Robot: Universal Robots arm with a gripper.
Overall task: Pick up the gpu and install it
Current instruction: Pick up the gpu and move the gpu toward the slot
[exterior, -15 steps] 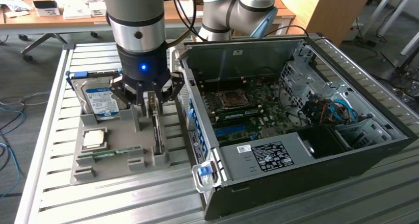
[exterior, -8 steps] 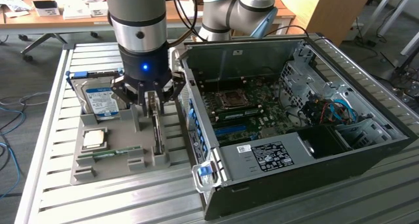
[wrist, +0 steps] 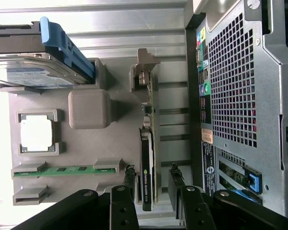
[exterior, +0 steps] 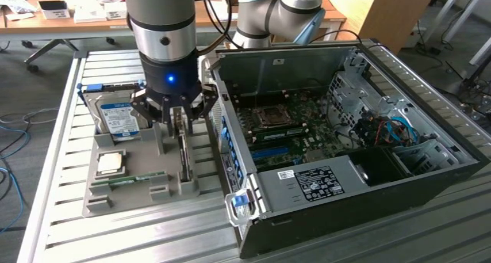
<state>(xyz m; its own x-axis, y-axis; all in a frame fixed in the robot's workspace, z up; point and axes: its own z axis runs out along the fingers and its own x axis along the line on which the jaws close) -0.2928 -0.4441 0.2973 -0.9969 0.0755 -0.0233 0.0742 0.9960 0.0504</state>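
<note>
The gripper (exterior: 178,119) is hanging over the grey tray (exterior: 130,197) on the slatted worktop (exterior: 115,234), with its jaws part open and holding nothing. The gpu (exterior: 185,156) is standing on its long edge in a slot of that tray, on the side nearest the open computer case (exterior: 284,61). The card is not yet lifted.

In the wrist view the gripper (wrist: 151,170) is straddling the gpu (wrist: 149,139); one of the fingers (wrist: 129,179) is lying on the cooler side and the other on the board side, each just beside the card, with no contact that can be made out. The silvery bracket is at the far end of the card, away from the fingers.

The step in hand appears to be the grasp. It will probably go best if the jaws are kept parallel to the card's faces and centred over it, so that both pads meet it together and do not tip it in its slot; closing on the flat cooler and the bare board, rather than on raised parts, is likely the safer hold; a straight pull up out of the slot should free it cleanly.

The hard drive (exterior: 117,116), the processor (exterior: 111,162) and the memory stick (exterior: 126,179) are sitting in other pockets of the tray, well apart from the fingers.
</note>
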